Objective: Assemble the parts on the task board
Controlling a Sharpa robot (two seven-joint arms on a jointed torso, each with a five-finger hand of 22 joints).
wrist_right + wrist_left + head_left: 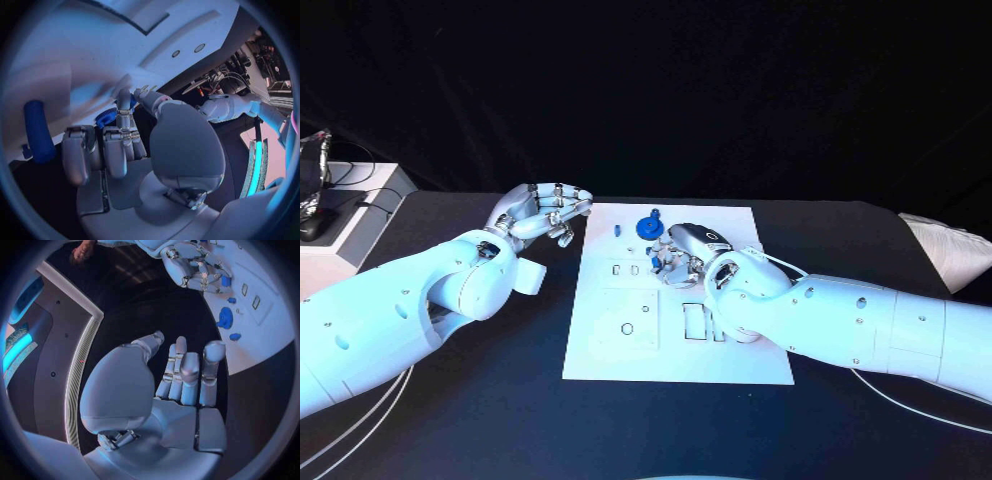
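You are looking down at the flat white rectangular task board lying in the middle of the black table, where the robot's silver right hand is hovering low over the board's upper part, fingers curled down toward the slots, probably to seat a piece. In the right wrist view a round blue ridged part is showing just behind the fingertips, beside a long blue cylindrical part. Whether that hand is pinching anything you cannot tell; the palm is covering the contact. A round blue disc part is sitting near the board's far edge, just beyond the hand. The silver left hand is waiting off the board's left edge, fingers partly curled and holding nothing, apparently keeping clear. The board's small slots are hard to read.
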